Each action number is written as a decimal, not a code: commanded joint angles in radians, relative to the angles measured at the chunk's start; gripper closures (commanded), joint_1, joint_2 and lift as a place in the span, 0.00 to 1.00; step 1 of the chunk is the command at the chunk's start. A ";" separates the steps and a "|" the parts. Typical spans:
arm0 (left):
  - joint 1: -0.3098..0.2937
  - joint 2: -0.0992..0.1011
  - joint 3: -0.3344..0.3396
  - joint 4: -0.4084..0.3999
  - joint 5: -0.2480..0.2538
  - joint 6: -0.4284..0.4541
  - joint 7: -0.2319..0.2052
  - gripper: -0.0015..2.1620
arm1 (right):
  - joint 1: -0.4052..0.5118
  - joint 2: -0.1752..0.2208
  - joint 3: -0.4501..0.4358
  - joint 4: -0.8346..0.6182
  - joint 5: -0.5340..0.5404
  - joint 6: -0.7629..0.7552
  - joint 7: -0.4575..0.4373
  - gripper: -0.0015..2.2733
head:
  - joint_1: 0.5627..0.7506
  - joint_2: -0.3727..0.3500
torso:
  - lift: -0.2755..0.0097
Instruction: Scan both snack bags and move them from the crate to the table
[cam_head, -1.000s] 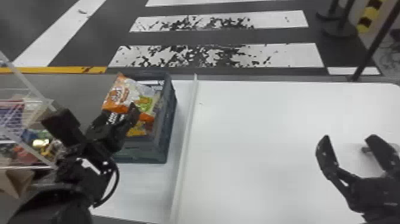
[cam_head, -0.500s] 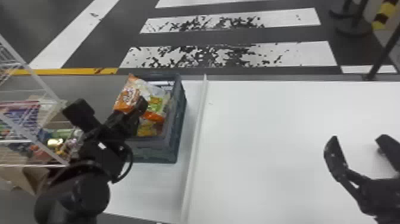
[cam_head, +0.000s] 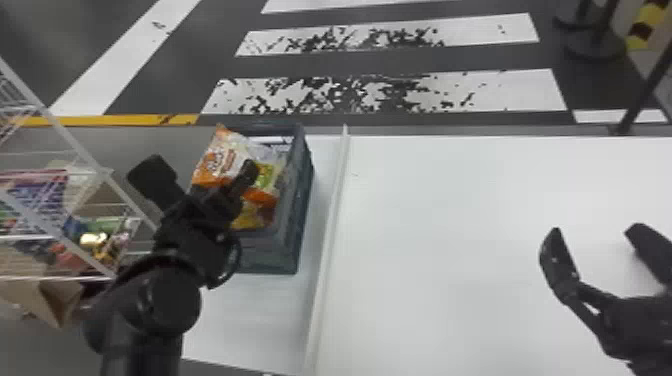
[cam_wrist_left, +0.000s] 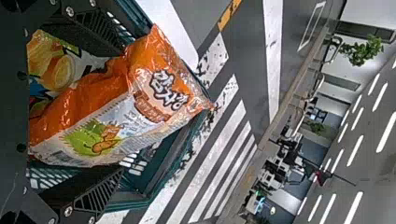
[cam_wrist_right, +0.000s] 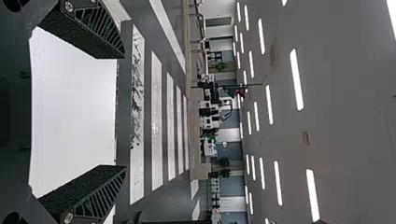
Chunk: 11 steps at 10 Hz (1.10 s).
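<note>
Well, left tool (cam_head: 199, 169) straddles an orange bag (cam_head: 217, 156) — fingers apart; right tool (cam_head: 596, 231) — apart too.

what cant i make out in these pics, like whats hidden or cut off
Head view: the crate's near left corner, behind the left arm.
Head view: part of the right hand, cut off by the right edge.
Left wrist view: much of the yellow bag, covered by the orange bag.

Right hand (cam_head: 595, 231): two black fingers (cam_wrist_right: 95, 35) stand wide apart, white worktop (cam_wrist_right: 72, 112) showing between them. Beyond worktop's edge, dark floor (cam_wrist_right: 123, 140) carries white stripes (cam_wrist_right: 157, 126); dark flecks (cam_wrist_right: 137, 91) partly cover nearest stripe (cam_wrist_right: 136, 182). Farther off stands green plant (cam_wrist_right: 220, 66); long bright lights (cam_wrist_right: 296, 79) line grey ceiling (cam_wrist_right: 350, 121).
</note>
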 joint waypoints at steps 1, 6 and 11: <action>-0.031 -0.008 -0.005 0.006 0.002 0.042 0.038 0.07 | 0.005 -0.003 0.001 -0.008 0.000 0.004 0.000 0.04 | 0.70 0.78 | 0.66; -0.103 -0.017 -0.013 0.091 0.006 0.097 0.124 0.07 | 0.014 -0.002 0.003 -0.016 0.010 0.004 0.000 0.04 | 0.70 0.77 | 0.66; -0.190 -0.016 -0.010 0.196 -0.002 0.097 0.121 0.51 | 0.017 -0.002 0.006 -0.018 0.019 0.010 0.005 0.04 | 0.70 0.78 | 0.66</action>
